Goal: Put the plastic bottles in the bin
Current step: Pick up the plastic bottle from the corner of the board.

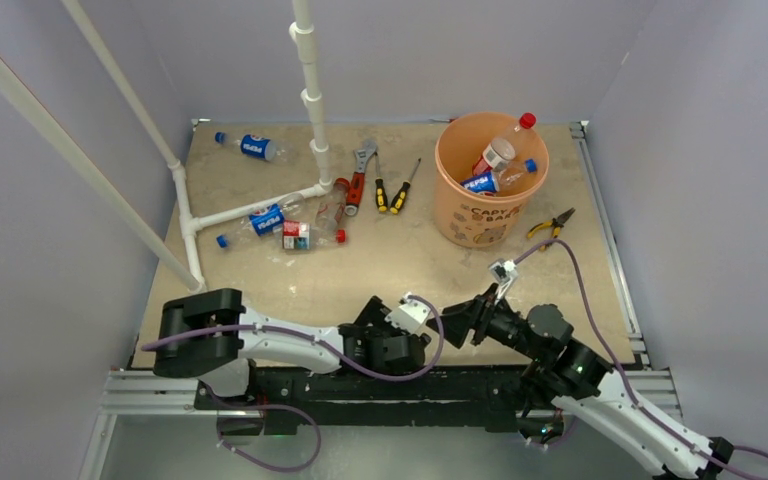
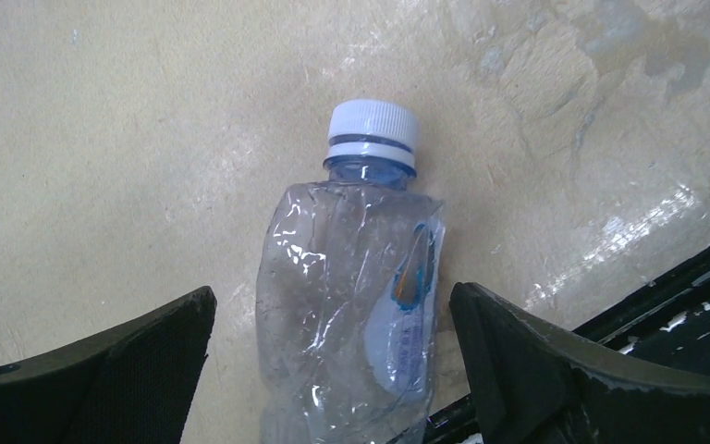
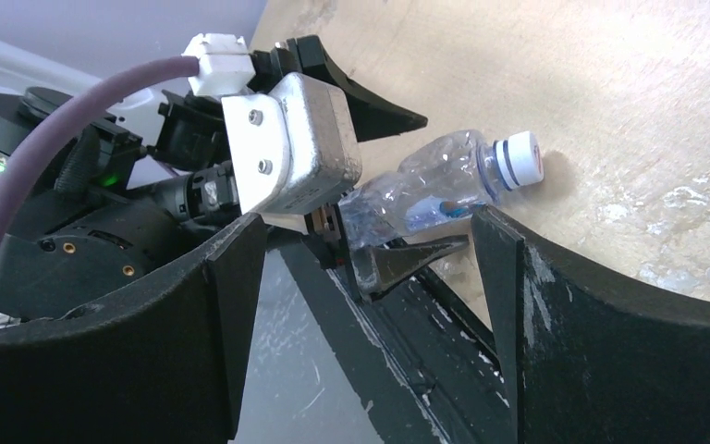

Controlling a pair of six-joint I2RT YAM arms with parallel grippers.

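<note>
A crushed clear bottle [image 2: 337,240] with a white cap [image 2: 373,134] lies on the table at its near edge. My left gripper [image 2: 333,296] is open with one finger on each side of it, not touching. The right wrist view shows the same bottle [image 3: 444,176] between the left fingers [image 3: 370,102]. My right gripper [image 3: 370,324] is open and empty, close beside the left gripper [image 1: 430,345]. The orange bin [image 1: 480,215] stands at the back right with several bottles [image 1: 505,160] inside. Two Pepsi bottles [image 1: 250,146] [image 1: 263,220] and a red-labelled bottle [image 1: 305,236] lie at the back left.
A white pipe frame [image 1: 310,100] stands at the back left. A red-handled wrench [image 1: 360,170] and two yellow-black screwdrivers [image 1: 393,188] lie by it. Yellow-handled pliers [image 1: 552,224] lie right of the bin. The black rail [image 2: 666,296] runs along the near edge.
</note>
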